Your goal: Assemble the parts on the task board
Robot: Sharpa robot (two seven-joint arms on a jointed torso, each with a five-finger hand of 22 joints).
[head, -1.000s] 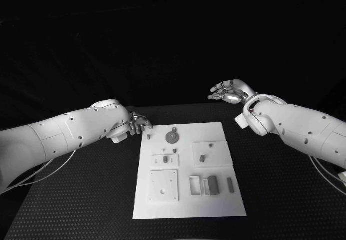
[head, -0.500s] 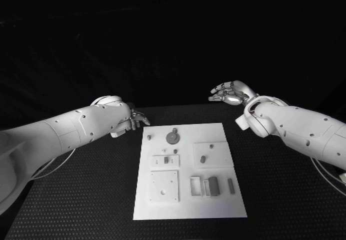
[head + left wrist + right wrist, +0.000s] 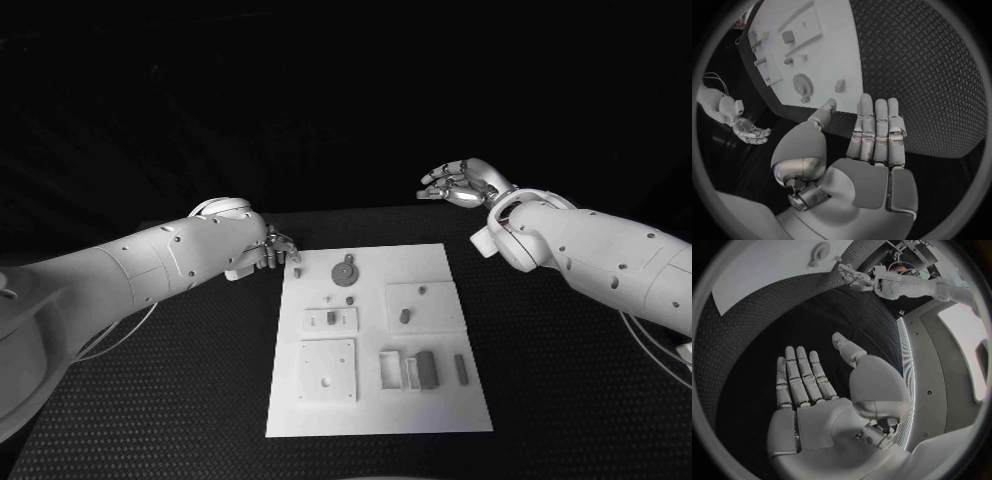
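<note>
The white task board [image 3: 433, 262] lies in the middle of the black table. On it are grey parts: a round disc [image 3: 345, 272] and a small peg [image 3: 299, 272] at the far end, and blocks [image 3: 426, 368] nearer me. My left hand [image 3: 274, 250] hovers just off the board's far left corner, holding nothing. In the left wrist view that hand [image 3: 873, 135] is flat with straight fingers, the board [image 3: 832, 35] and the disc [image 3: 803, 84] beyond it. My right hand [image 3: 462, 183] is raised beyond the board's far right corner. Its palm [image 3: 811, 385] is bare.
Black textured table surface [image 3: 577, 380] surrounds the board on all sides. Raised square fixtures [image 3: 327, 370] stand on the board's near half. The right wrist view shows the board's far end [image 3: 767, 265] and my left hand [image 3: 851, 276] beside it.
My left arm has swung a little, and its hand has settled slightly lower by the board's far left corner. The right hand has barely moved.
</note>
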